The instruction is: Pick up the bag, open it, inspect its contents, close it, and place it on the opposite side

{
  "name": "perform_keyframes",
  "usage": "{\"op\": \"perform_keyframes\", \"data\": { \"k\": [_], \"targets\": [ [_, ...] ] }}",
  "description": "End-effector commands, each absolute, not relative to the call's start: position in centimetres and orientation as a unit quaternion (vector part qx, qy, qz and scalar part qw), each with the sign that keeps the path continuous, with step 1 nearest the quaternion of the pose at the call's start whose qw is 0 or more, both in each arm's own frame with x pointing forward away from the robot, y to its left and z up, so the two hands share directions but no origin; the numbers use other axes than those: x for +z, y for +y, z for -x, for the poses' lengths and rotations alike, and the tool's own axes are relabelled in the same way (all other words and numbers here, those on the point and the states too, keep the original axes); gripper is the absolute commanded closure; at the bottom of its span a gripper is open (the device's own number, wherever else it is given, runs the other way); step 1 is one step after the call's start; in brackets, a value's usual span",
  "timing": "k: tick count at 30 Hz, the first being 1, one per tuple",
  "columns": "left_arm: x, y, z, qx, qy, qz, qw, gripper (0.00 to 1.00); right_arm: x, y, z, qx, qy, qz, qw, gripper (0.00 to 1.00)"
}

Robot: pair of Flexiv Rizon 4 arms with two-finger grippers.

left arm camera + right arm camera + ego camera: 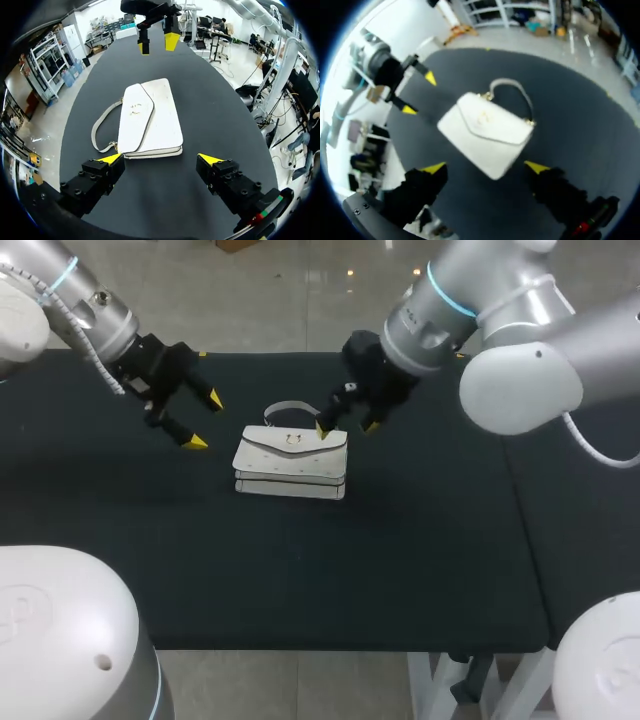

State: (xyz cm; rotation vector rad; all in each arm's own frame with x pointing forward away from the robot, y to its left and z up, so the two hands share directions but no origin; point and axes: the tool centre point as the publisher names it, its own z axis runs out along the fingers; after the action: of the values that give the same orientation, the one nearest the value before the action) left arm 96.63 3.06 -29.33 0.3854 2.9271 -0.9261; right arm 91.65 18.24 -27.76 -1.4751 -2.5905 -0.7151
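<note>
Left fingers (pixel 111 159) and right fingers (pixel 434 168) gape released, bag (pixel 291 462) ahead ungrasped; pickup seems next, needing closure on its handle (pixel 93 135).

Bag (pixel 291 462): white, rectangular, flap front. Flap shut, small gold clasp (pixel 292 440) at flap middle. Lies flat on dark table (pixel 400 570), flap side up, long edge running across frame. Short pale handle (pixel 284 408) loops out from far edge. Position: upper middle of frame, slightly left of centre.
</note>
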Motion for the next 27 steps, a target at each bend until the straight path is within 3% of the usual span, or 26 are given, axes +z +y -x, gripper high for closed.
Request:
{"op": "perform_keyframes", "data": {
  "k": [1,7,11,27],
  "targets": [
    [-28.9,2.8,-96.5,-0.308,0.939,-0.146,0.034,0.0,-27.0,18.8,-89.8,-0.215,-0.907,0.347,-0.105,0.0],
    [-28.5,1.7,-96.6,-0.313,0.929,-0.192,0.05,0.0,-27.3,18.8,-88.3,-0.197,-0.923,0.274,-0.186,0.0],
    [-28.5,0.6,-96.8,-0.309,0.924,-0.214,0.065,0.0,-28.6,19.4,-87.1,-0.174,-0.917,0.221,-0.281,0.0],
    [-28.5,0.6,-96.8,-0.309,0.924,-0.214,0.065,0.0,-29.5,19.6,-87.3,-0.156,-0.924,0.218,-0.272,0.0]
  ]
}}
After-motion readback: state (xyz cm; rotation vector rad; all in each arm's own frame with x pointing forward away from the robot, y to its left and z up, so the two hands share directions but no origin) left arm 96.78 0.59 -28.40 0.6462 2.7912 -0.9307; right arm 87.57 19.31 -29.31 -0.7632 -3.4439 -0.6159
